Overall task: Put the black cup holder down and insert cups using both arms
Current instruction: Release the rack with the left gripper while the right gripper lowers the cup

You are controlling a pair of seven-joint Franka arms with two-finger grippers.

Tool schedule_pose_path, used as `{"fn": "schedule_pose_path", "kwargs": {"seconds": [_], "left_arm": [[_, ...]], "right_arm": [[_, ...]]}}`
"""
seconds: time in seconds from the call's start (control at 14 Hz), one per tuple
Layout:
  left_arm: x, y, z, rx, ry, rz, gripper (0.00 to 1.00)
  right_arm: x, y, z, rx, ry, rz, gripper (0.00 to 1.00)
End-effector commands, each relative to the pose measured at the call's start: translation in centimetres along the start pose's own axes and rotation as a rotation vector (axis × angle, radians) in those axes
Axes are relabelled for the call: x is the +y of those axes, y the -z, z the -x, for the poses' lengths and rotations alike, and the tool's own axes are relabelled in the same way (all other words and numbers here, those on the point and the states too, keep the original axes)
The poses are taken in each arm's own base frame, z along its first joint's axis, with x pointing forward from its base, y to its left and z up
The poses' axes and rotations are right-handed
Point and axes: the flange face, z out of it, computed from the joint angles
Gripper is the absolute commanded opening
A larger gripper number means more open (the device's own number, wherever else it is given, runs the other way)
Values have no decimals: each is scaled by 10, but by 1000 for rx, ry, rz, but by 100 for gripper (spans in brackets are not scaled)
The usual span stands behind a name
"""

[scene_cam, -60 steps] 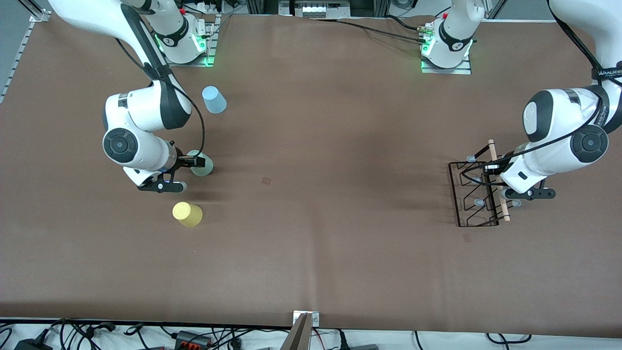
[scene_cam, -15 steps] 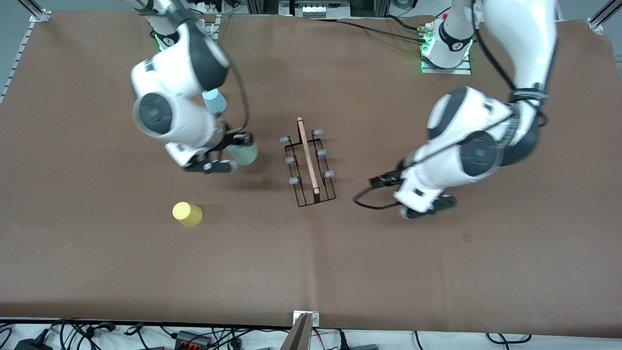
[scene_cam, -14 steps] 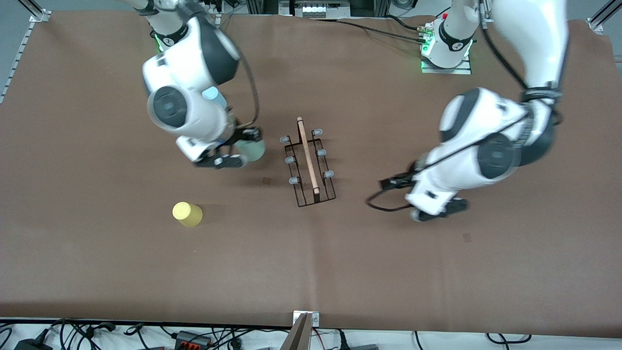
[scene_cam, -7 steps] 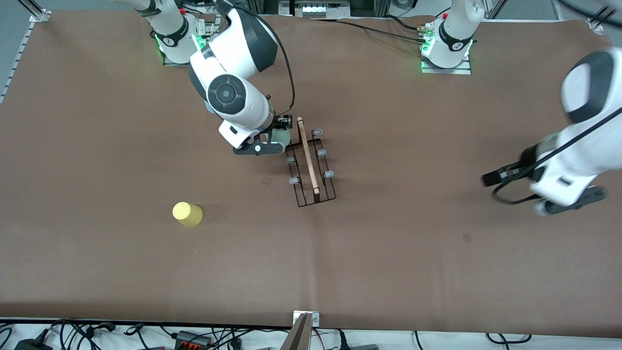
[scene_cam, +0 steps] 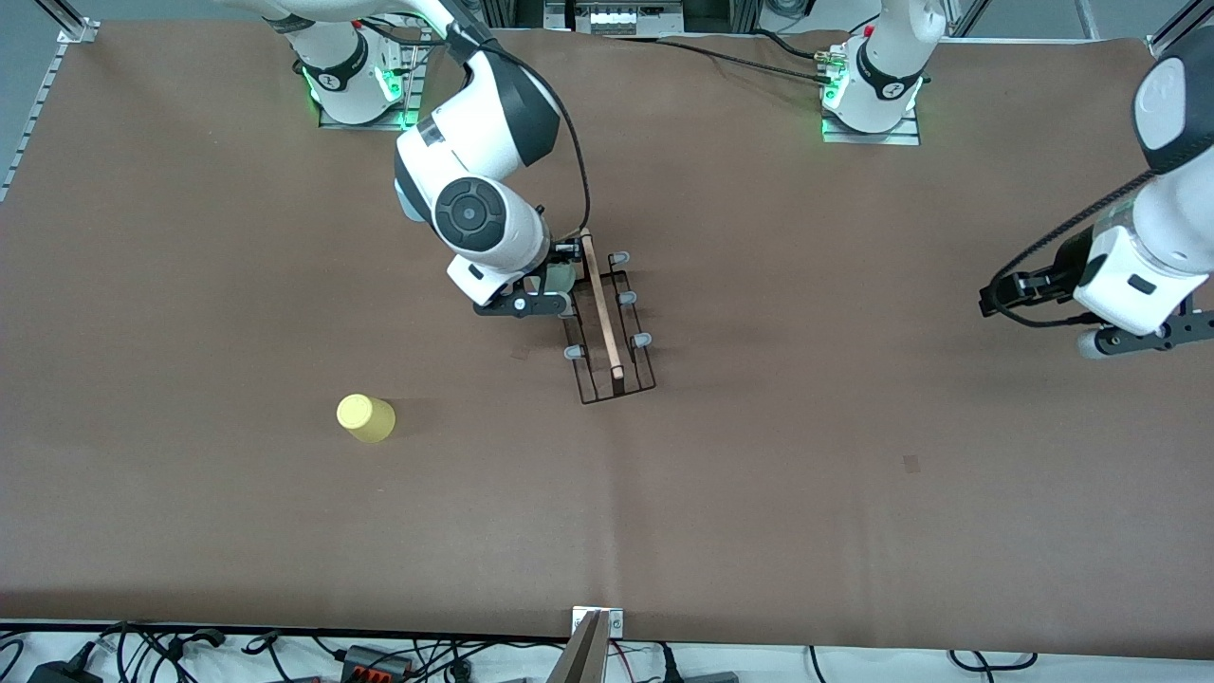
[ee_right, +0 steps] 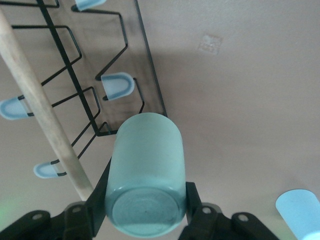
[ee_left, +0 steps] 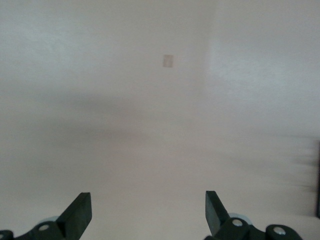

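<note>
The yellow cup point(scene_cam: 365, 417) sits upside down on the brown table point(scene_cam: 759, 493) toward the right arm's end, nearer the front camera than everything else, well apart from the action. Probably just waiting its turn.

Next along, the right gripper point(scene_cam: 555, 285) is over the black cup holder point(scene_cam: 607, 318), at the end of the rack farthest from the front camera, on the row of pegs facing the right arm's end. It's clamped on the mint green cup point(ee_right: 145, 172), one finger on each side of the cup's wall. The cup is carried bottom toward the wrist camera and mouth toward the rack, which looks like the right way round for slipping it over one of the grey-tipped pegs point(ee_right: 117, 85). Can't tell yet whether it has met a peg.

The holder itself stands mid-table with its wooden rod handle point(scene_cam: 600, 304) on top, so both arms could plausibly get at it. The light blue cup point(ee_right: 300, 212) shows clearly only in the right wrist view, on the table near the gripper.

The left gripper point(ee_left: 145, 217) hangs over bare table at the left arm's end, fingers spread wide, holding nothing. That arm is waiting.
</note>
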Motion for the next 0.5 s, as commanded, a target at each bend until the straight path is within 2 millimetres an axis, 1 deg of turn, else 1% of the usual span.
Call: {"fn": "schedule_pose_path", "kwargs": {"seconds": [0.0, 0.14, 0.21, 0.29, 0.36, 0.43], "left_arm": [[-3, 3, 17, 26, -30, -32, 100], [1, 4, 17, 30, -23, -30, 100], [1, 4, 17, 30, -22, -30, 100], [1, 5, 17, 33, -21, -26, 100], [2, 7, 15, 48, -22, -21, 100], [2, 8, 13, 62, -22, -17, 100]], "right_arm": [[-9, -14, -9, 2, -14, -8, 39], [-9, -32, -16, -8, -15, 7, 39], [-11, -37, -15, -12, -8, 15, 41], [-11, -40, -16, -10, -11, 17, 86], [-11, -33, -17, -3, -23, 8, 100], [-9, -17, -21, 11, -33, -5, 100]]}}
